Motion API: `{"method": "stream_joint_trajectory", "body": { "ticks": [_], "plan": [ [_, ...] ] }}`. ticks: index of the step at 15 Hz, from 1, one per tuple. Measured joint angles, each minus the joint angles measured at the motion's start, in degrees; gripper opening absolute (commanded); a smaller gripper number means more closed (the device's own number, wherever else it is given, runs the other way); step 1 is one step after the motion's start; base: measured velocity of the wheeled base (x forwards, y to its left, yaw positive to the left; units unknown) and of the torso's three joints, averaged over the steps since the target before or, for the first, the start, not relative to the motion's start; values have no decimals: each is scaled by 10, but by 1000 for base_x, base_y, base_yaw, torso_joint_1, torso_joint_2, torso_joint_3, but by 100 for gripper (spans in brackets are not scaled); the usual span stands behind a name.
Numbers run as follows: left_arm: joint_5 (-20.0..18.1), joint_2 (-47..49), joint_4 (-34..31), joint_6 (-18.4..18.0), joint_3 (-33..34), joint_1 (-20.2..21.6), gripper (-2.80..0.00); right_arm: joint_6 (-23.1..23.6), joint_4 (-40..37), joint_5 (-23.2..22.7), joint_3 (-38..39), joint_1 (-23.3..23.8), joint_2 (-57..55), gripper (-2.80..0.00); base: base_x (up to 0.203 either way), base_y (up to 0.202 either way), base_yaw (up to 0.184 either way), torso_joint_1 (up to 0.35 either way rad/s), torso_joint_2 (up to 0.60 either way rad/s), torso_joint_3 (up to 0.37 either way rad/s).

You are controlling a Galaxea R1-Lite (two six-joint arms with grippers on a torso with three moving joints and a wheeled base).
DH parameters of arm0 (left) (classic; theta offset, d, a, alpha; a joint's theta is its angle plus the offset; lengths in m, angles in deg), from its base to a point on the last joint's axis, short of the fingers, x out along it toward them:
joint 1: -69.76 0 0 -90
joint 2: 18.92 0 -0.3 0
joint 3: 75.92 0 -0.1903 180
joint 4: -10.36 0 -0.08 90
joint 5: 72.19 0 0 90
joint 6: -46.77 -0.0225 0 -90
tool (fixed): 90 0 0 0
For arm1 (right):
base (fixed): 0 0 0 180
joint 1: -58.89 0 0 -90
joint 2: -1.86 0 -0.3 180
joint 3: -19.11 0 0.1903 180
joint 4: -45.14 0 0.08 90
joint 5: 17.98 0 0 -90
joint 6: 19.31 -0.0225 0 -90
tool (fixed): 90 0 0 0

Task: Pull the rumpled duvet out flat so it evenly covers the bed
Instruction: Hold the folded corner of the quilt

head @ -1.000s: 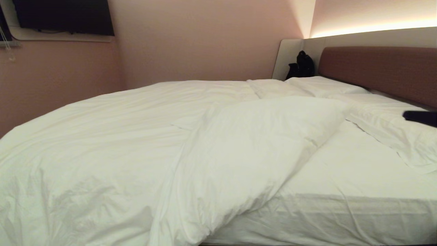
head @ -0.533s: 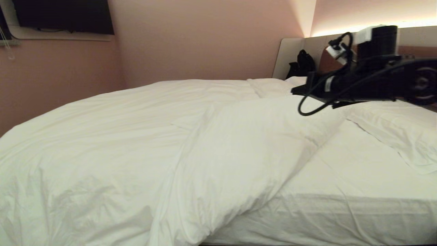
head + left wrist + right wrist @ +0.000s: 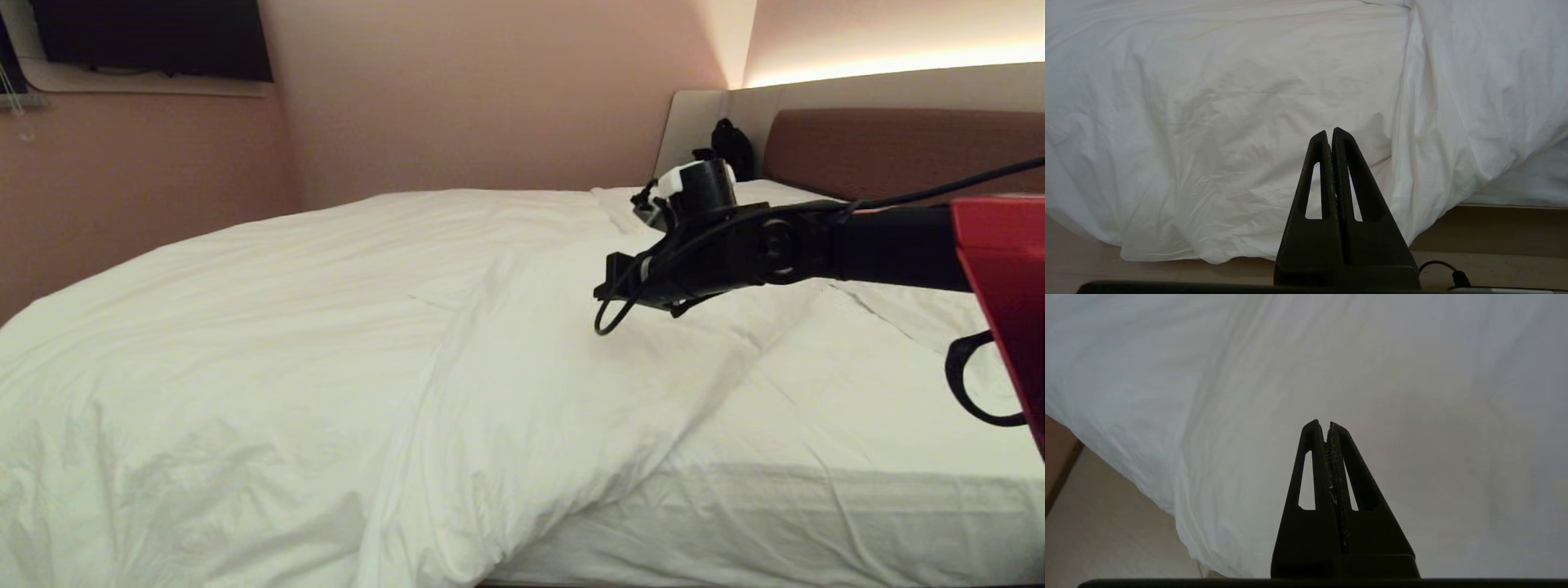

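Observation:
The white duvet (image 3: 326, 327) covers the left and far parts of the bed. One corner is folded back in a thick puffy flap (image 3: 588, 392), baring the mattress sheet (image 3: 857, 425) at the near right. My right gripper (image 3: 612, 286) reaches in from the right and hovers above that flap. It is shut and empty, and in its wrist view it (image 3: 1323, 424) hangs over smooth duvet (image 3: 1392, 355). My left gripper (image 3: 1329, 131) is parked low, shut and empty. It faces the duvet (image 3: 1208, 102) hanging over the bed's side.
Two flat pillows (image 3: 922, 310) lie by the brown headboard (image 3: 898, 155). A black bag (image 3: 729, 151) sits in the far corner, and a dark screen (image 3: 155, 37) hangs on the pink wall. Floor (image 3: 1167, 273) and the bed's base (image 3: 1502, 228) show under the duvet's hem.
My right arm has swung in from the right edge, first high near the headboard, then leftward and lower over the folded-back flap. The duvet has not moved.

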Motion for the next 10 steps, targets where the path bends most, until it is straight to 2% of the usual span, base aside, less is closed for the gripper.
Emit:
{"method": "stream_joint_trajectory", "body": {
  "ticks": [5, 6, 10],
  "plan": [
    [0, 0, 0, 0, 0, 0, -280, 26, -22, 0, 0, -32, -26, -280, 0, 0, 0, 0, 0, 0],
    [0, 0, 0, 0, 0, 0, -280, 27, -18, 0, 0, -37, -28, 0, 0, 0, 0, 0, 0, 0],
    [0, 0, 0, 0, 0, 0, -280, 45, -3, 8, 0, -75, -31, 0, 0, 0, 0, 0, 0, 0]
  ]
}}
